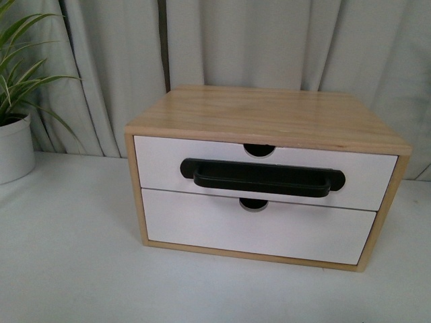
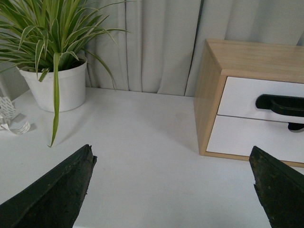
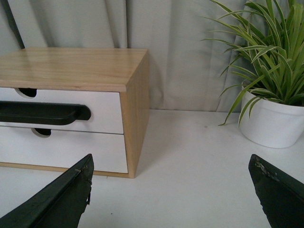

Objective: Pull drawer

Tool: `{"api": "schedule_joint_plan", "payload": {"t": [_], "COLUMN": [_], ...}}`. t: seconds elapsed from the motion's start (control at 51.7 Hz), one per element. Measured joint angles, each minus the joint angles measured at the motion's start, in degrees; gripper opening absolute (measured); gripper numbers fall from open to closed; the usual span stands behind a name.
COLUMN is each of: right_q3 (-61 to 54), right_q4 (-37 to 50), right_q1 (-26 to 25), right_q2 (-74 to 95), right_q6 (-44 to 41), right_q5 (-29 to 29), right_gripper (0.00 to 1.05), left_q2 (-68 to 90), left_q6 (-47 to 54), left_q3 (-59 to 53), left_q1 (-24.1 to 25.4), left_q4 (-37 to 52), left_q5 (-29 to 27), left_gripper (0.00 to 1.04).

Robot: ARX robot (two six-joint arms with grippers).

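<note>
Inspection of the work surface: a two-drawer wooden cabinet [image 1: 269, 111] stands on the white tabletop [image 1: 67, 262], towards the far edge, in front of a grey curtain [image 1: 269, 40].

The drawer [image 1: 158, 161] is the upper of the two. Its white front carries a long black bar handle [image 1: 262, 177] and a half-round notch [image 1: 259, 149] in its top edge. The front sits flush with the cabinet frame, so the drawer is fully closed. Directly beneath it is the lower drawer front [image 1: 202, 229], white and without a handle, also closed.

A potted plant [image 1: 13, 145] in a white pot stands near the far left of the tabletop, well apart from the cabinet. The right wrist view shows a second potted plant [image 3: 273, 121] on the cabinet's other side, also well apart. The left wrist view shows a small clear object [image 2: 10, 118] beside the first pot; I cannot identify it.

Neither arm appears in the front view. The left gripper [image 2: 171, 149] hovers above bare tabletop short of the cabinet's left front corner, its dark fingers [image 2: 57, 194] spread wide with nothing between them. The right gripper [image 3: 171, 157] is off the cabinet's right front corner, jaws likewise released and empty, fingers [image 3: 278, 192] wide apart. Neither gripper touches the cabinet or the handle.
</note>
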Motion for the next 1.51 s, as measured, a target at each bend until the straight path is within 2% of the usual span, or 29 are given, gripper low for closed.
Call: {"api": "schedule_joint_plan", "payload": {"t": [0.89, 0.909, 0.928, 0.967, 1.006, 1.025, 1.044, 1.083, 1.122, 1.18, 1.257, 1.354, 1.508], "right_q3": [0.0, 0.3, 1.4, 3.1, 4.7, 5.2, 5.8, 7.0, 8.7, 10.9, 13.9, 19.5, 26.6], "right_q4": [0.0, -1.1, -3.9, -5.8, -5.6, -5.0, -4.1, -3.5, -2.9, -1.2, -0.5, -0.7, -3.1], "right_q1": [0.0, -0.5, -1.6, -3.0, -3.4, -3.6, -3.6, -3.7, -3.8, -3.6, -2.6, -0.3, 1.7], "right_q2": [0.0, 0.5, 1.9, 6.0, 10.5, 12.2, 14.0, 16.6, 20.2, 25.1, 30.8, 38.9, 47.5], "right_q6": [0.0, -1.0, -2.8, -6.5, -9.9, -10.8, -12.0, -14.0, -16.6, -19.7, -23.6, -29.7, -36.7], "right_q5": [0.0, -1.9, -5.6, -10.8, -13.9, -14.9, -15.8, -17.0, -18.6, -19.6, -20.5, -22.0, -23.5], "right_gripper": [0.96, 0.96, 0.96, 0.96, 0.96, 0.96, 0.96, 0.96, 0.96, 0.96, 0.96, 0.96, 0.96], "left_q2": [0.0, 0.0, 0.3, 4.0, 8.3, 9.1, 10.7, 14.3, 16.9, 22.3, 29.5, 41.3, 52.2], "left_q6": [0.0, 0.0, 0.3, 3.8, 7.4, 8.0, 9.3, 11.6, 13.2, 16.1, 21.2, 30.3, 40.2], "left_q3": [0.0, 0.0, 0.0, 0.3, 0.8, 0.9, 1.3, 2.3, 3.1, 5.4, 8.8, 14.6, 20.8], "left_q1": [0.0, 0.0, -0.5, -6.1, -11.1, -11.8, -13.1, -14.4, -14.7, -14.7, -14.7, -14.0, -12.3], "left_q4": [0.0, 0.0, 0.1, 2.2, 5.0, 5.5, 6.4, 8.7, 10.5, 13.3, 16.6, 20.3, 18.7], "left_q5": [0.0, 0.0, -1.9, -17.8, -29.4, -30.1, -33.4, -35.1, -34.6, -30.6, -22.8, -8.7, 3.0], "left_gripper": [0.99, 0.99, 0.99, 0.99, 0.99, 0.99, 0.99, 0.99, 0.99, 0.99, 0.99, 0.99, 0.99]}}
